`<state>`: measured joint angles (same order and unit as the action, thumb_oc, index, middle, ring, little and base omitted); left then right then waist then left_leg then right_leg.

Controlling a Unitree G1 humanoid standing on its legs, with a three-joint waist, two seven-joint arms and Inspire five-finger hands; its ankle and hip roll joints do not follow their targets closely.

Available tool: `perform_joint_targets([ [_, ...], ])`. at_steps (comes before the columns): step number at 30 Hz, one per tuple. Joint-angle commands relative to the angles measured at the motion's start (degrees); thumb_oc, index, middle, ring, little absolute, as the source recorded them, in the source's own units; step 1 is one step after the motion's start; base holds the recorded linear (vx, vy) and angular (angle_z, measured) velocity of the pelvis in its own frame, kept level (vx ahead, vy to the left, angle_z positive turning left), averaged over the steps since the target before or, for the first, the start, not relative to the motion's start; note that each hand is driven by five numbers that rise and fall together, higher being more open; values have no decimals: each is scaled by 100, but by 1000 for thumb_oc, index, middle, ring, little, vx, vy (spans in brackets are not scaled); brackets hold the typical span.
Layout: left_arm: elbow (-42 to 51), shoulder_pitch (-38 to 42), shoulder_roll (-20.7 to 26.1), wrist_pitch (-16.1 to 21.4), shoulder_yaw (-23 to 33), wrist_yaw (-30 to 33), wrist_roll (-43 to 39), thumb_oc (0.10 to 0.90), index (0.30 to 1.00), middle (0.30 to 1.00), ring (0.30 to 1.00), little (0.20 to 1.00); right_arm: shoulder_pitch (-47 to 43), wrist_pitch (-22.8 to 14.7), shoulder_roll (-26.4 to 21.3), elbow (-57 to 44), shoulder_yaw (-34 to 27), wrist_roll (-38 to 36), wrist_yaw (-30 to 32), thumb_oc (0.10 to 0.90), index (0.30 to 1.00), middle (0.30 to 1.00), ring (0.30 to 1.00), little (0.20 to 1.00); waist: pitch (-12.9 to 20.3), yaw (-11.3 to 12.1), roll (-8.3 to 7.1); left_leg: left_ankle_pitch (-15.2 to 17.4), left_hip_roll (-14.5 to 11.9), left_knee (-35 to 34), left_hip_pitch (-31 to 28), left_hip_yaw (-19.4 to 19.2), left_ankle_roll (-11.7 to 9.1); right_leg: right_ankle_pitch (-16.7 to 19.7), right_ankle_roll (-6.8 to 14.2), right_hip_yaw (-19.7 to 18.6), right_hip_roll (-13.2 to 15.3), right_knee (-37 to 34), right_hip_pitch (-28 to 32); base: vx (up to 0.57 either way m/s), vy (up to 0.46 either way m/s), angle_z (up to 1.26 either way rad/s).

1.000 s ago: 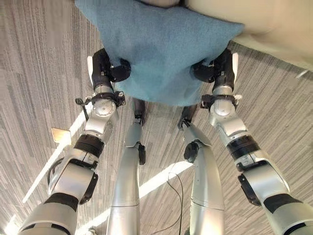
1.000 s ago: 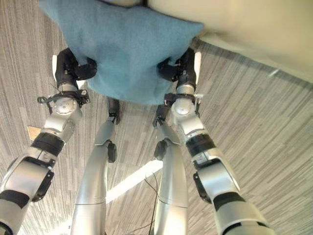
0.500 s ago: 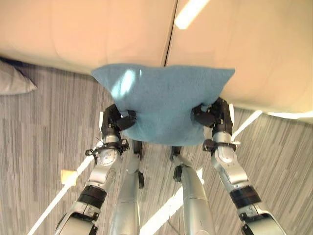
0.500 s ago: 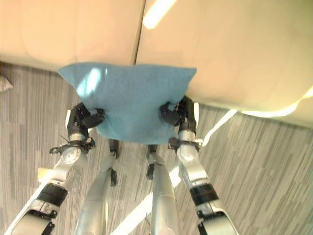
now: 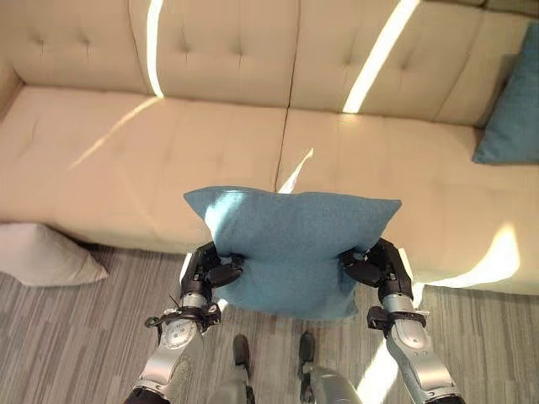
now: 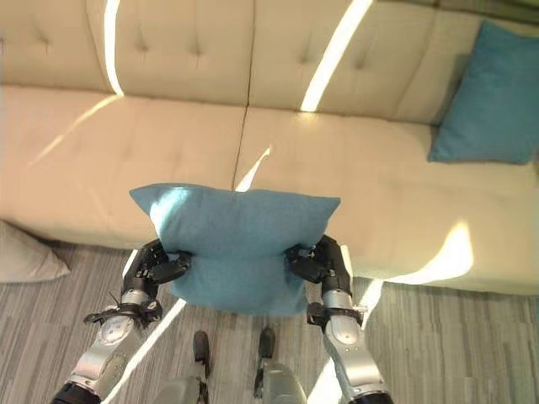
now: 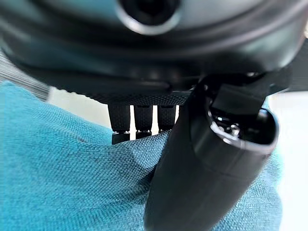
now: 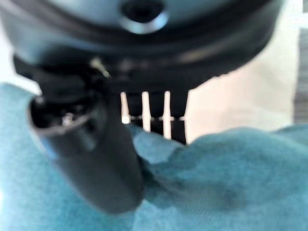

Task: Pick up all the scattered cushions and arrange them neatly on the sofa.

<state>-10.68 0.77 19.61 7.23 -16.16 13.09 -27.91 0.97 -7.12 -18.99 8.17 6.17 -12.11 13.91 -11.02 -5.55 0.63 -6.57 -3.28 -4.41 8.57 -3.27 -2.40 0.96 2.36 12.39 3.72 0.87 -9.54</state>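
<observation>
Before one sofa (image 5: 210,151) — three cushions (image 5: 290,248), two teal.

Sofa: beige sofa (image 5: 168,160) with a tufted back and two seat sections, across the far side.
Floor: grey striped carpet (image 6: 472,337) in front of it.
Light: bright sun streaks (image 5: 375,63) crossing the upholstery and floor, perhaps from a window.

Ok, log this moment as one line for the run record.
left hand: shut on blue cushion | right hand: shut on blue cushion | cushion: held before sofa | second blue cushion: on sofa | grey cushion: on floor
</observation>
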Motion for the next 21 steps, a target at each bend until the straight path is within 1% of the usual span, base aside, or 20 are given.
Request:
perform_joint_targets([
  [1, 548, 297, -139, 629, 51, -380, 189, 400, 300, 300, 300, 300, -142, -678, -90, -893, -160, 185, -155, 400, 300, 300, 300, 300, 806, -56, -269, 754, -188, 635, -214, -248, -443, -257, 403, -48, 38, -193, 413, 112, -118, -6],
  [2, 553, 291, -138, 627, 51, -380, 189, 400, 300, 300, 300, 300, -135, -674, -90, -899, -160, 185, -156, 400, 300, 300, 300, 300, 797, -51, -271, 765, -191, 647, -225, -252, -443, -256, 403, -52, 35, -199, 430, 39, -97, -9],
  [3, 654, 267, -117, 591, 27, -402, 267, 400, 300, 300, 300, 300, -70, -663, -151, -955, -167, 236, -193, 400, 300, 300, 300, 300, 808, -59, -330, 899, -223, 939, -260, -258, -411, -315, 355, -87, 10, -216, 594, 15, -72, -12],
  [5, 675, 240, -120, 587, 14, -394, 302, 400, 300, 300, 300, 300, -47, -661, -170, -973, -170, 248, -206, 400, 300, 300, 300, 300, 800, -56, -355, 940, -236, 1112, -251, -262, -401, -331, 334, -114, 3, -227, 673, 26, -66, -9],
  [6, 701, 237, -116, 583, -33, -374, 364, 400, 300, 300, 300, 300, -41, -650, -205, -956, -152, 241, -210, 400, 300, 300, 300, 300, 780, -39, -398, 990, -258, 1502, -201, -227, -367, -342, 309, -171, -4, -235, 795, 28, -40, -9],
  [7, 701, 238, -116, 583, -33, -374, 364, 400, 300, 300, 300, 300, -41, -650, -205, -957, -152, 241, -210, 400, 300, 300, 300, 300, 779, -38, -397, 993, -259, 1506, -200, -227, -367, -342, 309, -170, -5, -236, 796, 11, -6, -14],
  [8, 727, 269, -106, 591, -97, -375, 438, 400, 300, 300, 300, 300, -75, -636, -225, -935, -132, 225, -217, 400, 300, 300, 300, 300, 718, -5, -430, 989, -178, 1684, -63, -140, -335, -348, 300, -212, 27, -234, 841, 1, 28, -18],
  [10, 755, 292, -100, 578, -136, -376, 506, 400, 300, 300, 300, 300, -105, -632, -213, -935, -140, 206, -229, 400, 300, 300, 300, 300, 719, 12, -468, 1004, -101, 1591, 155, -102, -281, -356, 307, -203, 62, -235, 852, 43, 44, -11],
  [13, 742, 332, -84, 499, -150, -345, 557, 400, 300, 300, 300, 300, -166, -610, -214, -948, -136, 182, -158, 400, 300, 300, 300, 300, 748, 71, -459, 716, -74, 1304, 535, -216, -286, -426, 346, -233, 50, -249, 904, 113, 92, 7],
  [14, 742, 299, -86, 519, -123, -368, 531, 400, 300, 300, 300, 300, -162, -588, -188, -976, -135, 146, -184, 400, 300, 300, 300, 300, 789, 83, -420, 734, -93, 1090, 482, -234, -271, -470, 355, -267, 5, -248, 906, 145, 103, -4],
  [15, 759, 250, -69, 515, -107, -371, 556, 400, 300, 300, 300, 300, -153, -592, -184, -990, -123, 173, -192, 400, 300, 300, 300, 300, 828, 97, -417, 728, -89, 1004, 393, -218, -255, -496, 363, -286, -7, -241, 914, 173, 115, -16],
  [17, 826, 133, -52, 515, -86, -387, 546, 400, 300, 300, 300, 300, -159, -581, -133, -1007, -91, 177, -201, 400, 300, 300, 300, 300, 850, 122, -422, 783, -17, 1006, 285, -149, -210, -526, 395, -348, 43, -183, 958, 247, 207, -59],
  [18, 899, 33, 6, 506, -28, -392, 568, 400, 300, 300, 300, 300, -145, -554, -76, -1051, -57, 236, -251, 400, 300, 300, 300, 300, 847, 205, -435, 876, 59, 915, 34, -297, -89, -585, 478, -483, 171, 45, 1011, 286, 298, -64],
  [20, 940, 16, 45, 491, -15, -406, 585, 400, 300, 300, 300, 300, -147, -534, -8, -1086, -37, 254, -296, 400, 300, 300, 300, 300, 825, 238, -418, 931, 108, 849, -92, -371, 14, -572, 558, -545, 265, 414, 924, 180, 255, -45],
  [21, 937, 34, 67, 490, -2, -391, 600, 400, 300, 300, 300, 300, -170, -529, 12, -1083, -24, 281, -305, 400, 300, 300, 300, 300, 788, 252, -394, 953, 128, 815, -158, -412, 77, -528, 616, -570, 324, 711, 805, 89, 206, -59],
])
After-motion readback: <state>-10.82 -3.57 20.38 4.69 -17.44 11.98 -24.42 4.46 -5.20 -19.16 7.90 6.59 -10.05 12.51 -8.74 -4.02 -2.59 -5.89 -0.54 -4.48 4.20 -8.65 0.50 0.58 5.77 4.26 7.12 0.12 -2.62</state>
